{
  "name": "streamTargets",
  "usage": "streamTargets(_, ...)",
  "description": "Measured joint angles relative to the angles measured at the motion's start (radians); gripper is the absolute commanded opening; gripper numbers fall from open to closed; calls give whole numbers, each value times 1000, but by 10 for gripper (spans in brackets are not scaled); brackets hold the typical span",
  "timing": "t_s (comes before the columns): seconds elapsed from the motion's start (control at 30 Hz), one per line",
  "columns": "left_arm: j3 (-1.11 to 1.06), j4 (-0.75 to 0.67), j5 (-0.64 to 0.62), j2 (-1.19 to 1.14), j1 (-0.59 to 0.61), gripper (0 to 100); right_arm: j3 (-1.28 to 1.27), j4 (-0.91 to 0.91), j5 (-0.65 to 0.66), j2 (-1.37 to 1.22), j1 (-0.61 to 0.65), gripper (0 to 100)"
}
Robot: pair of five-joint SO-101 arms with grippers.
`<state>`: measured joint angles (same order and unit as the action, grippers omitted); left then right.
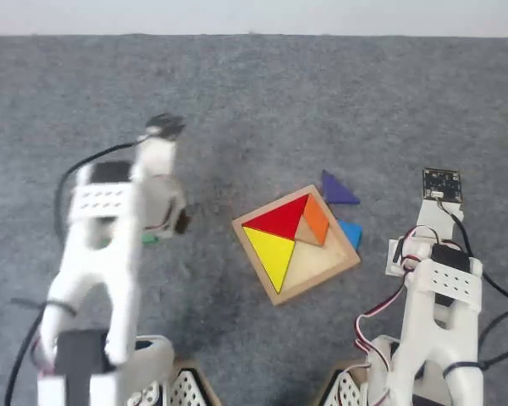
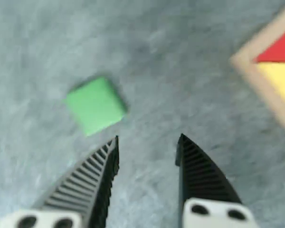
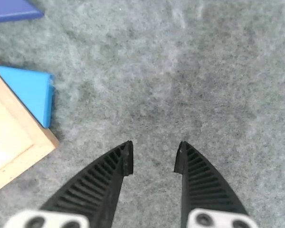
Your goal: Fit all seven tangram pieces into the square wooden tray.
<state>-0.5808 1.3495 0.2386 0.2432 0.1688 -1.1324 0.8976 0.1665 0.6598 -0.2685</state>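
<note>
Left fingers (image 2: 97, 175) stand spread above the grey counter (image 1: 237, 101), one green square (image 2: 95, 105) lying just beyond their tips, well left of the square wooden tray (image 1: 320, 278); right fingers (image 3: 199, 180), likewise spread and holding nothing, hang over open counter right of the tray; three pieces sit inside the tray, a red triangle (image 1: 281, 219), a yellow triangle (image 1: 273, 252) and an orange piece (image 1: 316, 220), with bare wood along its near-right side; one blue triangle (image 3: 31, 92) rests against the tray's right outer rim; one purple triangle (image 1: 337, 189) lies just beyond, apart from the tray.
</note>
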Motion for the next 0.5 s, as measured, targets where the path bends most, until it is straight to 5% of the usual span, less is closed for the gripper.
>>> streamTargets(0.2,-115,0,14,100,175,280,0,0,0,0,0,176)
streamTargets(0.5,-144,-71,68,106,278,280,0,0,3,0,0,176)
